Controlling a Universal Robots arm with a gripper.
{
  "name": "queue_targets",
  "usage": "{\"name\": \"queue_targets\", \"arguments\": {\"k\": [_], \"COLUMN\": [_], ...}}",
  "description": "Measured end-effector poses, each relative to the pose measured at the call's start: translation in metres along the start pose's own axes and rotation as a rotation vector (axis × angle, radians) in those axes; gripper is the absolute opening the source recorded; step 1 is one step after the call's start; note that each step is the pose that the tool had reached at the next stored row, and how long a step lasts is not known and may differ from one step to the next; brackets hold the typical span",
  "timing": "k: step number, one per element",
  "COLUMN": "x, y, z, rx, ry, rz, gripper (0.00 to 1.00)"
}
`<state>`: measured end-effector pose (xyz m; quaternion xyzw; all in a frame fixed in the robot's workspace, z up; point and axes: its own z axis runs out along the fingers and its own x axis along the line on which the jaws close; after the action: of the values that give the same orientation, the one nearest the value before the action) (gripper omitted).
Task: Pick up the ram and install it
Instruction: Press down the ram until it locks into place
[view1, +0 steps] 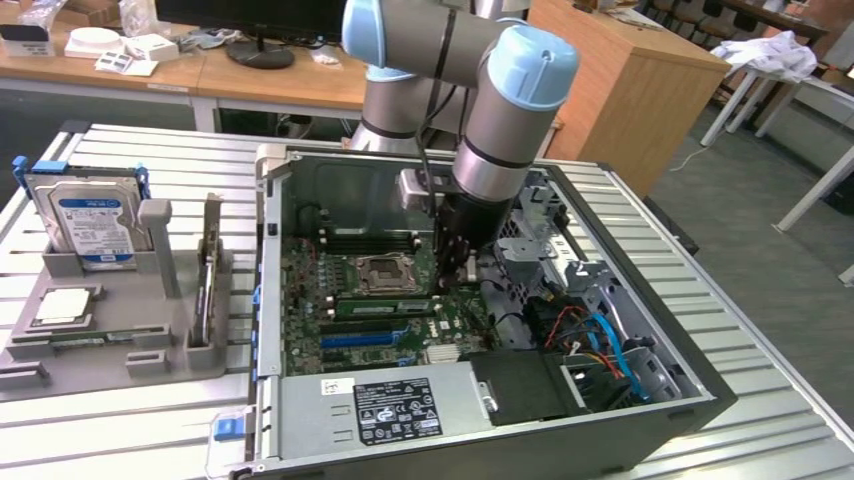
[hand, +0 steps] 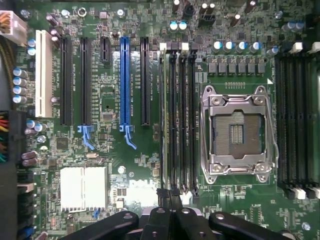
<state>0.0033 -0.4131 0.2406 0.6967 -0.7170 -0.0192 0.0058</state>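
Observation:
The ram (hand: 163, 120) is a thin green stick standing on edge in the black slot furthest from the CPU socket (hand: 236, 131). In the exterior view the ram (view1: 380, 306) lies just in front of the socket (view1: 378, 273) inside the open computer case. My gripper (hand: 170, 194) is shut, its black fingertips pressed together right over one end of the ram and the slot latches. It holds nothing between the fingers. The exterior view shows the gripper (view1: 454, 268) reaching straight down onto the motherboard.
Three empty black memory slots (hand: 182, 120) run beside the ram. A blue expansion slot (hand: 124, 82) and heatsink (hand: 83, 187) lie further off. A grey tray (view1: 120, 350) at the exterior view's left holds a hard drive (view1: 94, 215). The power supply (view1: 387, 405) fills the case's near end.

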Motion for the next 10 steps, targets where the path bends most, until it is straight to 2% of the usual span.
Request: {"name": "queue_targets", "arguments": {"k": [10], "x": [0.0], "y": [0.0007], "z": [-0.0205], "rx": [0.0], "ry": [0.0], "rz": [0.0], "gripper": [0.11]}}
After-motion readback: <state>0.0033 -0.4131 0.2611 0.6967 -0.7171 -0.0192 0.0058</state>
